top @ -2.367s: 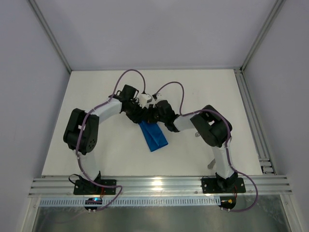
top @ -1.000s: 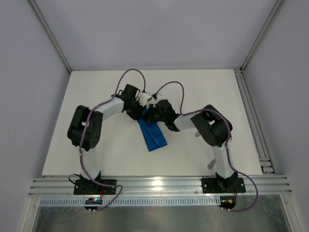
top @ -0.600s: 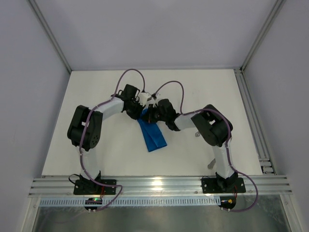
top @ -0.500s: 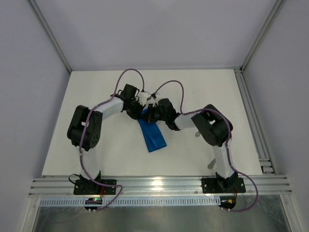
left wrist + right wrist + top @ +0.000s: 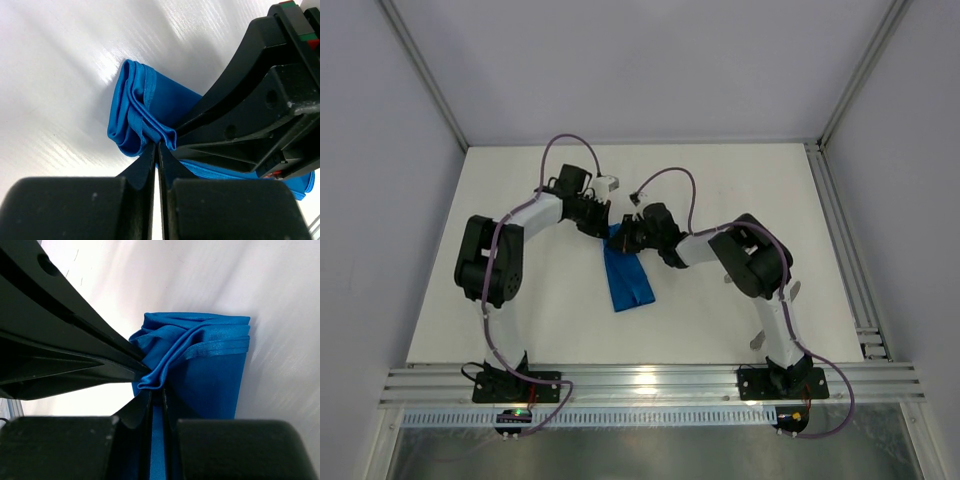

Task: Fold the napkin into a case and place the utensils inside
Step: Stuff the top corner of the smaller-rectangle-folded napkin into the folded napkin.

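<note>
Napkin (image 5: 625, 280) lies near the middle of the white table (image 5: 500, 190) as a narrow blue strip. It is folded over several times, with its near end flat and its far end gathered up between the two arms. On the left, the left gripper (image 5: 601, 220) has its jaws pressed together on the layered edge of that far end. Just to its right, the right gripper (image 5: 628, 236) pinches the same bunch of cloth from the opposite side, its jaws nearly closed with only fabric between them.

The folding looks well advanced, since the cloth already has the long flat shape of a case. The double pinch at the far end could be a last fold or the opening of the pocket. The utensils are neither in nor on the cloth, and no view shows them clearly, so placing them is yet to be done.

The overhead view gives the strip's full length and its slight slant, but the wrists hide the grasp itself. The left wrist view shows the left gripper (image 5: 156, 150) nipping a ridge of hemmed layers. The right wrist view shows the right gripper (image 5: 156, 396) on that same ridge, the stacked folds fanning out beyond it.
</note>
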